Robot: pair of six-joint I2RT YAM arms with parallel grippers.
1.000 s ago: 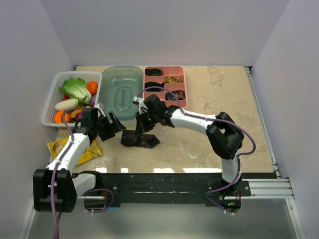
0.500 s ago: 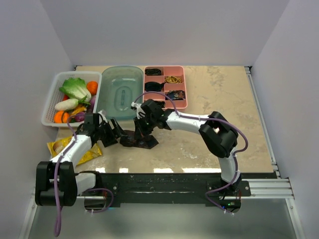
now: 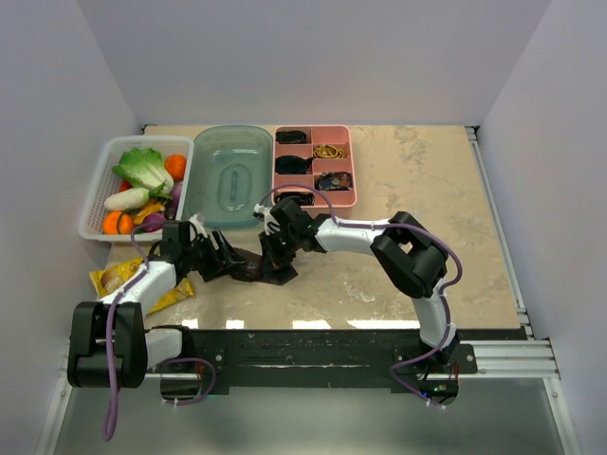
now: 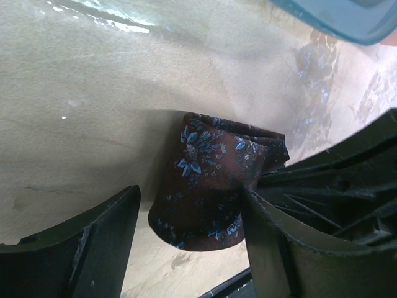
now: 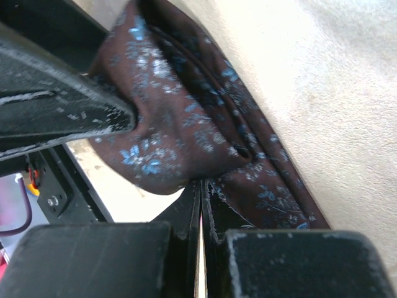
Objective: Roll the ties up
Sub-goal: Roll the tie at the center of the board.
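One brown-maroon tie (image 3: 263, 269) with small blue flowers lies bunched in a loose roll on the table, near the front middle. My left gripper (image 3: 225, 261) is open at the tie's left end. In the left wrist view the roll (image 4: 208, 186) sits between its fingers (image 4: 93, 248), and the right finger touches it. My right gripper (image 3: 276, 250) is on the roll from the right. In the right wrist view its jaws are pressed together, with the tips (image 5: 201, 189) under a fold of the tie (image 5: 186, 124). Several black ties lie rolled in the pink tray.
A pink compartment tray (image 3: 341, 133), a teal lidded container (image 3: 230, 175) and a white basket (image 3: 95, 194) of vegetables stand along the back left. A yellow packet (image 3: 119, 280) lies under the left arm. The container's edge (image 4: 347, 15) shows in the left wrist view.
My left gripper has moved down and toward the front, to the tie, and its fingers now straddle the tie's left end. The right gripper stayed on the tie, and the bundle has bunched up tighter.
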